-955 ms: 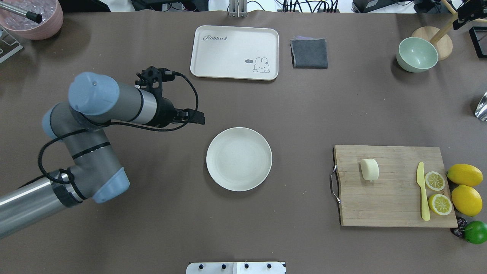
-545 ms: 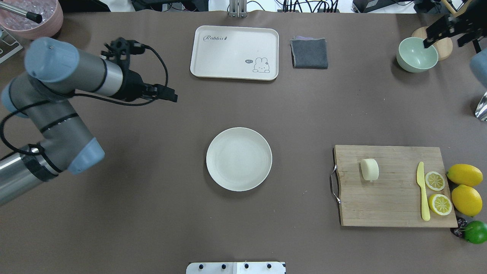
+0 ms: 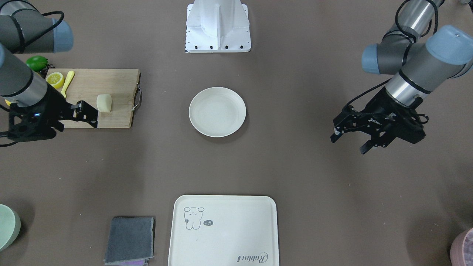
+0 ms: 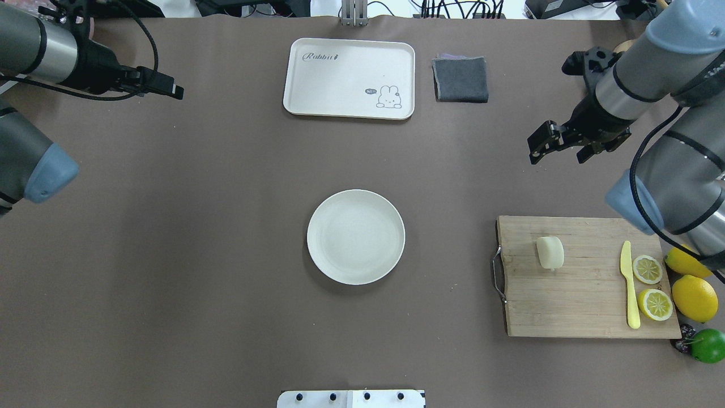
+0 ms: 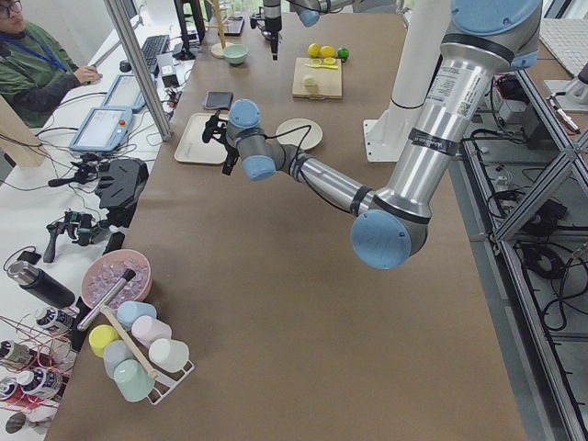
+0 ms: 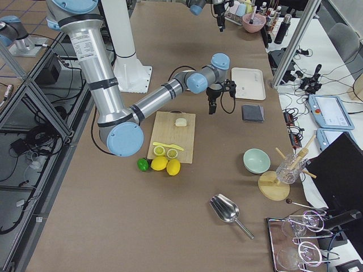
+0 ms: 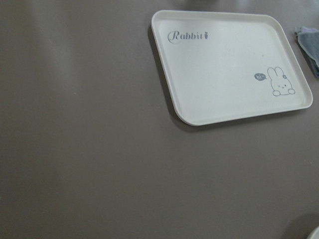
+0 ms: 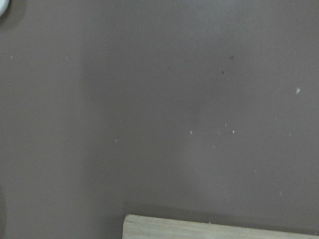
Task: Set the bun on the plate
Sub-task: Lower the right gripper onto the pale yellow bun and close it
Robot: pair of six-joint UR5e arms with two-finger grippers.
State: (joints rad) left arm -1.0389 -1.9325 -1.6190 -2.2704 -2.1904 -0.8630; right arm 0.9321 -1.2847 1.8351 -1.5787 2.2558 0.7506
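My right claw [image 4: 557, 154] hangs spread open and empty over bare counter [image 4: 226, 226], just on the far side of the cutting board [image 4: 583, 294]. The bun [image 4: 550, 252] lies on that board's left part, straight toward the near edge from the claw, long axis looks roughly near-to-far. Right arm is clearly the nearer one; left claw [image 3: 349, 143] also released, holding nothing, well apart at far left, and the plate [image 4: 355, 237] sits bare mid-counter, left of the bun.
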